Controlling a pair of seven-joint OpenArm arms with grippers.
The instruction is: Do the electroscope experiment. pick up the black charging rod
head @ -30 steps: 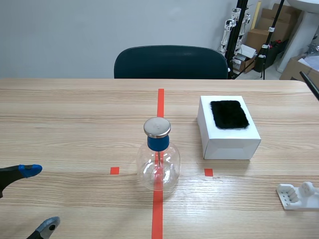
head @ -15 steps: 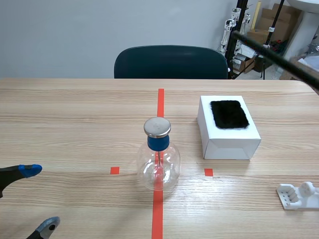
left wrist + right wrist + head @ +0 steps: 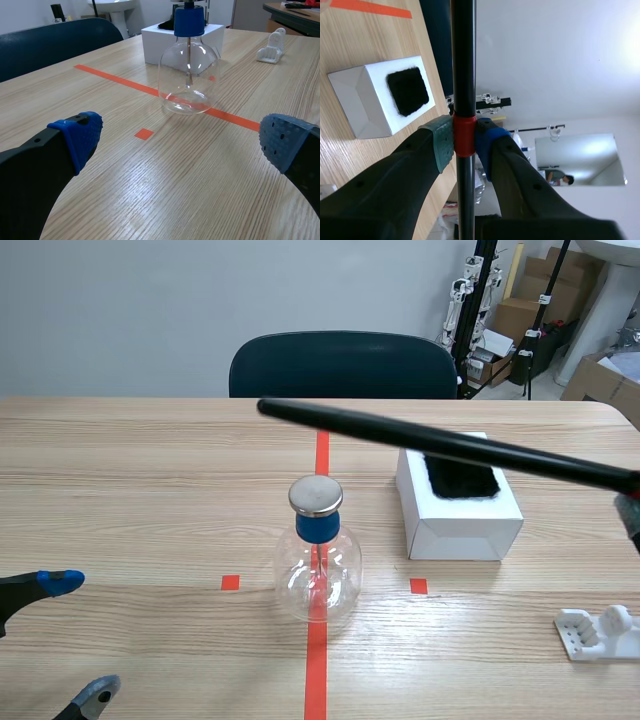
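My right gripper (image 3: 464, 142) is clamped on the black charging rod (image 3: 463, 75), with the green pad on one side and the blue pad on the other, both pressed on a red band (image 3: 464, 135) around the shaft. The rod is off the bench (image 3: 150, 490), held in the air. In the scene view, the black charging rod (image 3: 440, 443) slants across from a tip at about 11 o'clock of the electroscope flask (image 3: 318, 555) down toward 3 o'clock. Its butt end is cut off at the frame edge there. Only a sliver of my right gripper (image 3: 632, 508) shows, too little to read from that side. The rod crosses in front of the black fur pad (image 3: 459, 475) and hides the pad's far edge. That pad lies on top of a white box (image 3: 460, 515) at 2 o'clock of the flask. The flask stands upright on the red tape line, with a metal disc cap (image 3: 316, 496) over a blue collar (image 3: 317, 527). The inner stem is faint through the glass. From my left wrist the electroscope flask (image 3: 189, 75) is ahead of the gripper, its cap cut off by the frame. My left gripper (image 3: 181, 140) is spread wide, holding nothing, low at 8 o'clock of the flask. A white plastic stand (image 3: 600, 632) sits at 4 o'clock, partly cropped, so its shape is hard to make out. A dark chair (image 3: 343, 365) is at 12 o'clock behind the bench.
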